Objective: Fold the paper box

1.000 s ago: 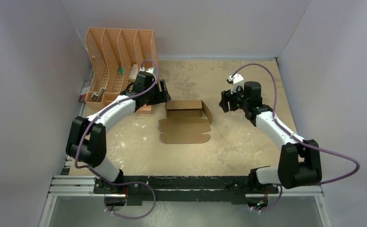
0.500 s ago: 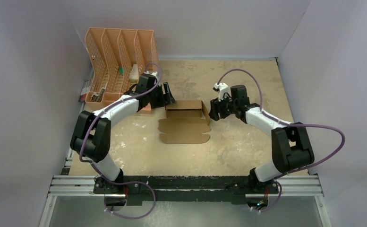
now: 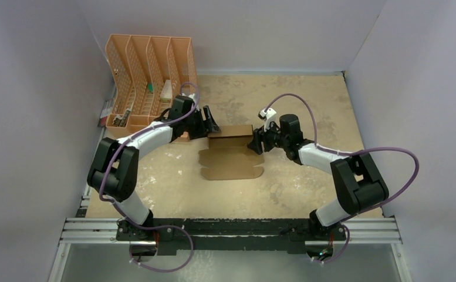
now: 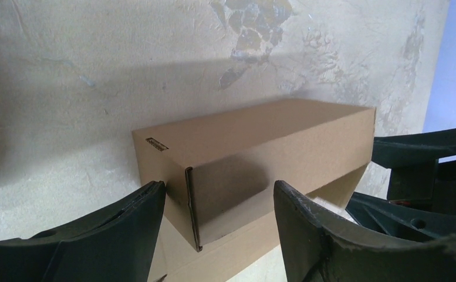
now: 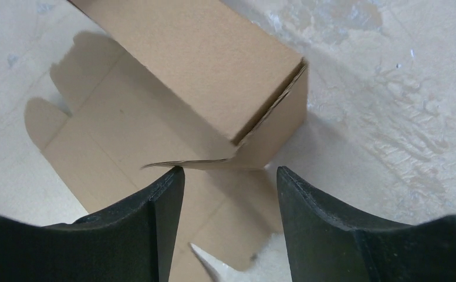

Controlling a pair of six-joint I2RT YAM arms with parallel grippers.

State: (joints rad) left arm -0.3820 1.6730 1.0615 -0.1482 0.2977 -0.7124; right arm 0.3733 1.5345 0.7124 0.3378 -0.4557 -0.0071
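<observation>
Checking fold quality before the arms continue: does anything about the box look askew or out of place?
Yes. At the right end of the paper box, the corner seam gapes and a thin flap pokes out sideways instead of lying flush. Nothing else stands out.

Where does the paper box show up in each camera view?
Top external: paper box at frame centre.
Left wrist: box mid-frame, end wall nearest.
Right wrist: box upper centre, its flat flaps lower left.
Shared landmark: the mottled beige table.
</observation>
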